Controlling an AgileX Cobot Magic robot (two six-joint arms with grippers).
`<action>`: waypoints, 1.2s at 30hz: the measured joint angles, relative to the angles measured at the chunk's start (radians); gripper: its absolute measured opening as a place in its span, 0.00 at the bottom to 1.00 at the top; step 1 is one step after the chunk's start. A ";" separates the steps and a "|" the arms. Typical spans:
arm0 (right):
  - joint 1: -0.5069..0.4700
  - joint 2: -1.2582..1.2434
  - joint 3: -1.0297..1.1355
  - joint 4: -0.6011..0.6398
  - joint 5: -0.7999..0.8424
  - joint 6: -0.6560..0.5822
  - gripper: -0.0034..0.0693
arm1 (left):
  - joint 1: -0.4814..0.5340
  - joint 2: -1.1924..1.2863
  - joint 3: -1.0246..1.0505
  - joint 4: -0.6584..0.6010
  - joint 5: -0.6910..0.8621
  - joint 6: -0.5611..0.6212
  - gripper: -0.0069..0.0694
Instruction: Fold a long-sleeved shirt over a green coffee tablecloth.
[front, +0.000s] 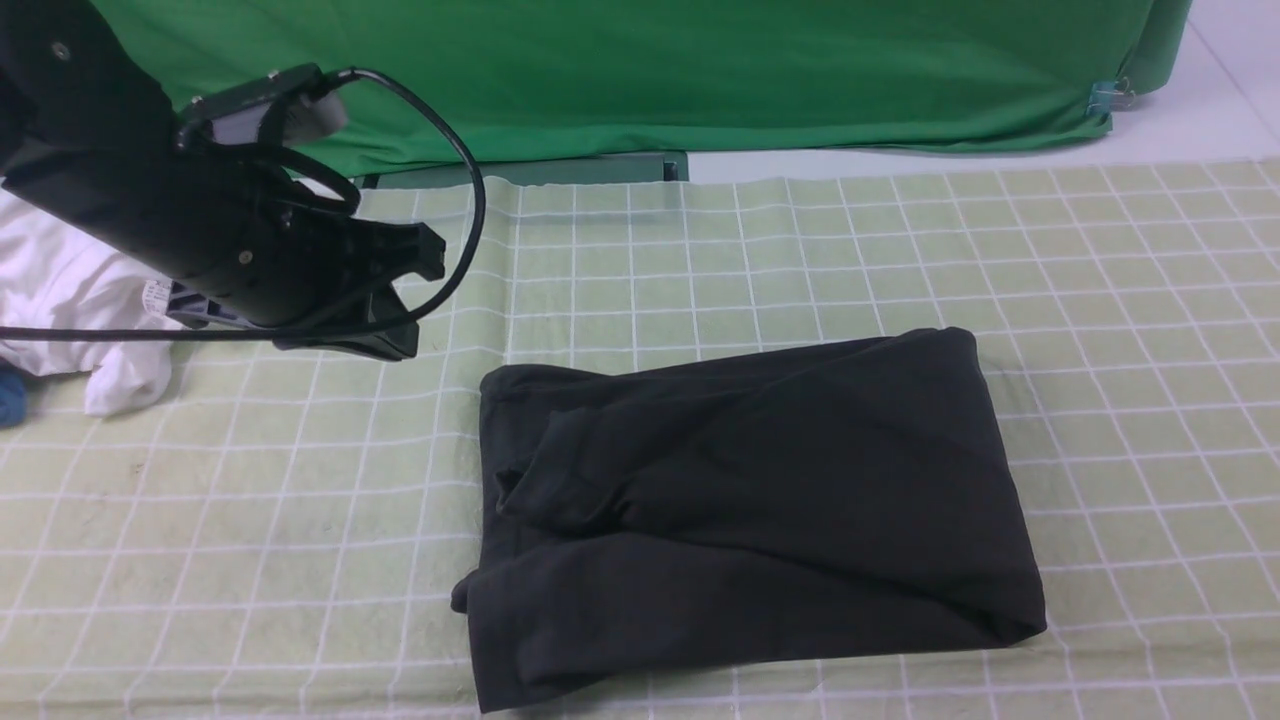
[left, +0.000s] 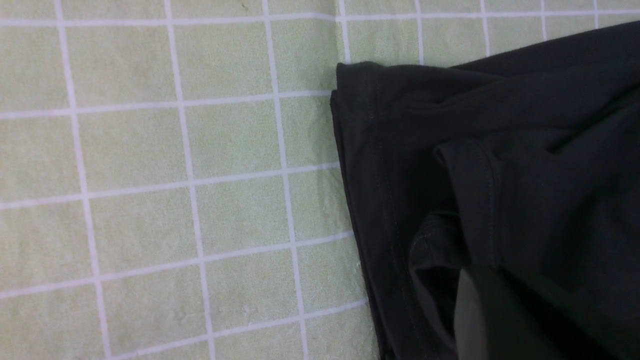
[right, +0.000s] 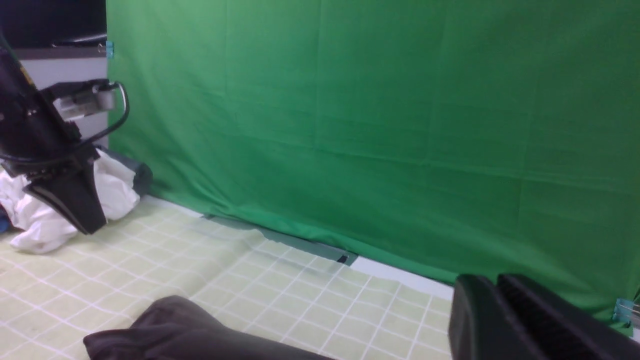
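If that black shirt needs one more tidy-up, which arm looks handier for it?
Probably the left. Its gripper hangs above the green coffee tablecloth beside the folded long-sleeved shirt, and its camera looks down on the shirt's edge. The right gripper is out of the front view, facing the backdrop.

Matte black left arm, small silver screws, grey wrist camera, looping black cable

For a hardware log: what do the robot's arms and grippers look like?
The left arm is matte black, with a grey-and-black camera module on top and a black cable looping around it. The left gripper has wedge-shaped black jaws. The right gripper shows only its black jaws, ribbed inside.
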 joint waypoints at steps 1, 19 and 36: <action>0.000 0.000 0.000 0.000 -0.001 0.000 0.13 | 0.000 0.000 0.000 0.000 0.000 0.001 0.11; 0.000 -0.001 0.000 0.001 -0.001 0.000 0.20 | 0.000 0.000 0.000 -0.020 0.018 0.003 0.11; -0.194 -0.164 0.268 -0.017 -0.002 0.000 0.26 | 0.000 0.000 0.000 -0.071 0.039 0.000 0.11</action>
